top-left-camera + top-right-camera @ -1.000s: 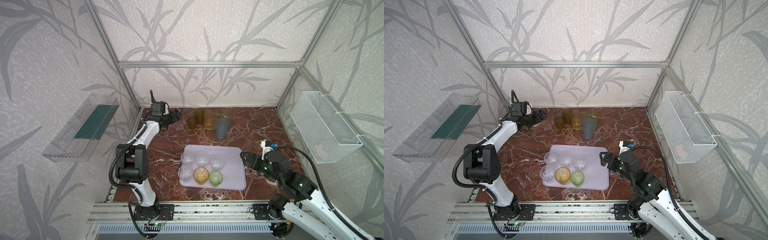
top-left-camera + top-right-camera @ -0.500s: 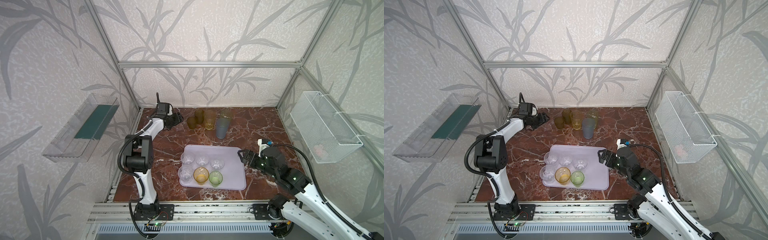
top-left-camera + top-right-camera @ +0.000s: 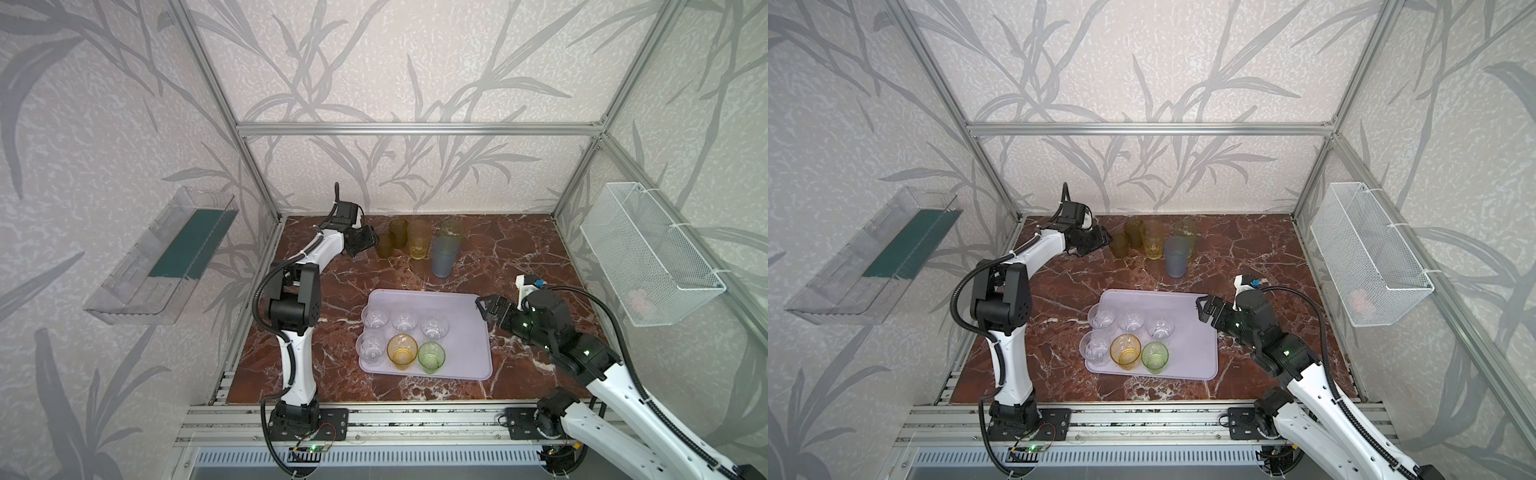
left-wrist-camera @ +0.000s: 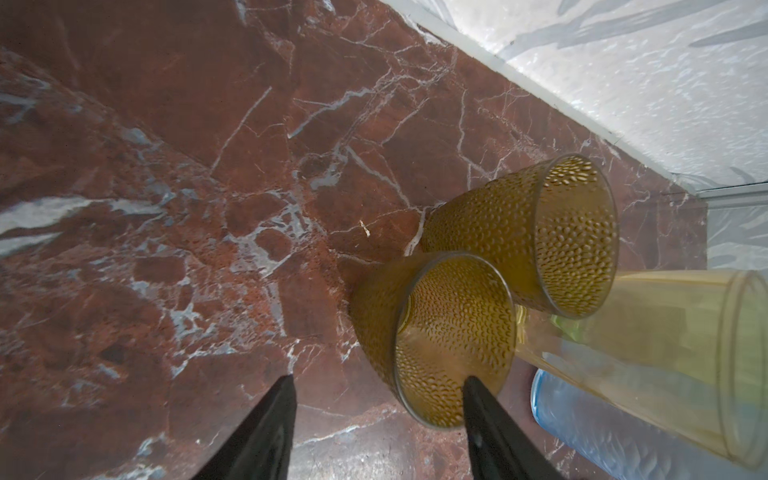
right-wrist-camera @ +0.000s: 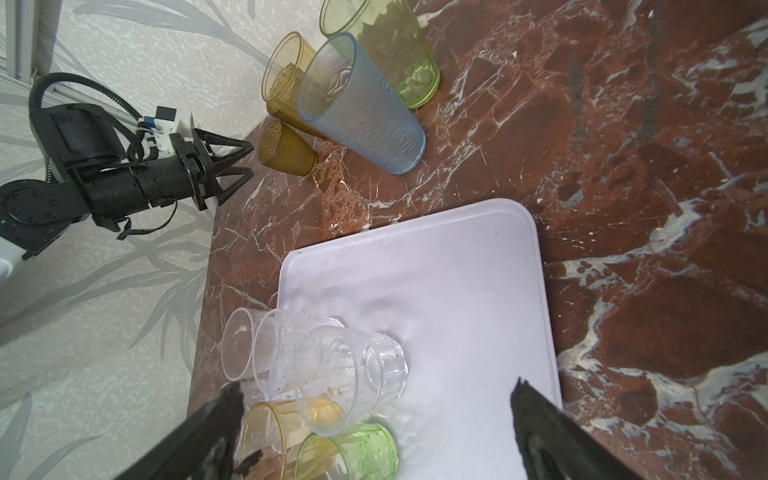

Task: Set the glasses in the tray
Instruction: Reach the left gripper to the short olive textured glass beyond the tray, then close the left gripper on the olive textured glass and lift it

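The lavender tray [image 3: 457, 332] [image 3: 1192, 345] [image 5: 457, 291] holds several short clear glasses [image 3: 405, 320], an amber one [image 3: 402, 351] and a green one [image 3: 432, 356]. At the back stand two olive-brown tumblers [image 3: 384, 246] [image 4: 519, 232], a tall amber [image 3: 419, 240], a tall green [image 3: 451, 228] and a blue-grey glass [image 3: 444, 257] [image 5: 361, 108]. My left gripper [image 3: 374, 241] [image 4: 378, 380] [image 5: 250, 158] is open, its tips at the nearer brown tumbler [image 4: 436, 332] [image 5: 286, 153], not gripping it. My right gripper [image 3: 484, 309] [image 5: 376, 384] hangs wide open over the tray's right edge, holding nothing.
A clear plastic bin [image 3: 166, 257] hangs on the left wall and a white wire basket [image 3: 648, 257] on the right wall. The back wall runs close behind the standing glasses. Aluminium posts frame the marble table [image 3: 519, 249].
My left gripper has swung right to the nearer brown tumbler and its jaws have narrowed. My right gripper has drifted a little toward the tray's right edge, still wide open.
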